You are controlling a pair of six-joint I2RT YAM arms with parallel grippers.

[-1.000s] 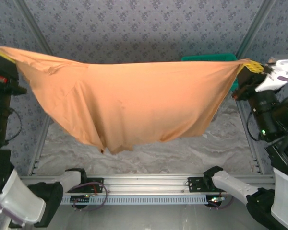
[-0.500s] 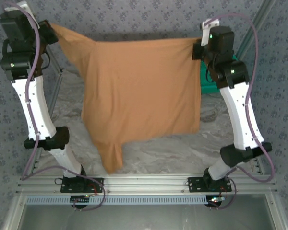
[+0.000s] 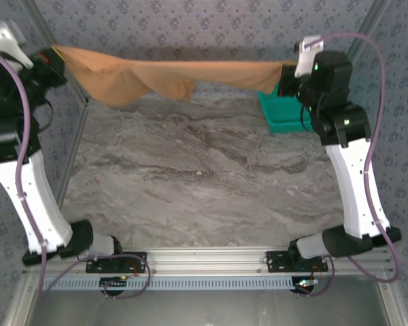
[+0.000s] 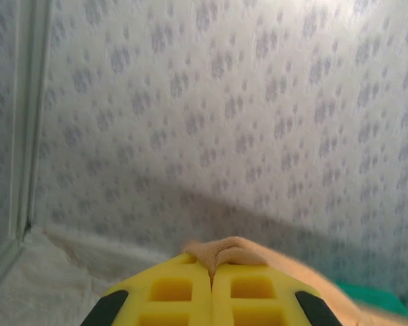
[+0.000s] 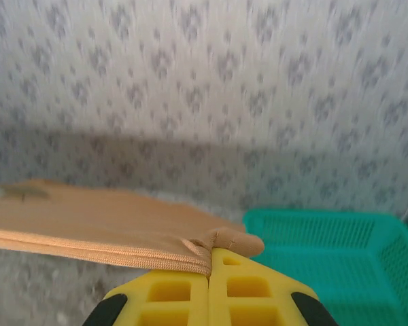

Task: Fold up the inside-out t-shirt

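Note:
The orange-tan t-shirt (image 3: 170, 71) is stretched in the air across the far end of the table, sagging in a bunch toward its left side. My left gripper (image 3: 54, 53) is shut on the shirt's left corner, high at the far left. My right gripper (image 3: 285, 68) is shut on its right corner at the far right. In the left wrist view the yellow fingers (image 4: 170, 288) pinch a fold of the t-shirt (image 4: 228, 251). In the right wrist view the yellow fingers (image 5: 177, 292) clamp a stitched hem of the t-shirt (image 5: 102, 227).
A green basket (image 3: 277, 112) sits at the far right of the marble table (image 3: 204, 176), just below my right gripper; the same basket (image 5: 333, 251) shows in the right wrist view. Patterned walls enclose the back and sides. An aluminium rail (image 3: 204, 261) runs along the near edge.
Both arms have swung the shirt toward the far wall. It hung down as a wide sheet over the table; now it is pulled out nearly flat, high at the back.

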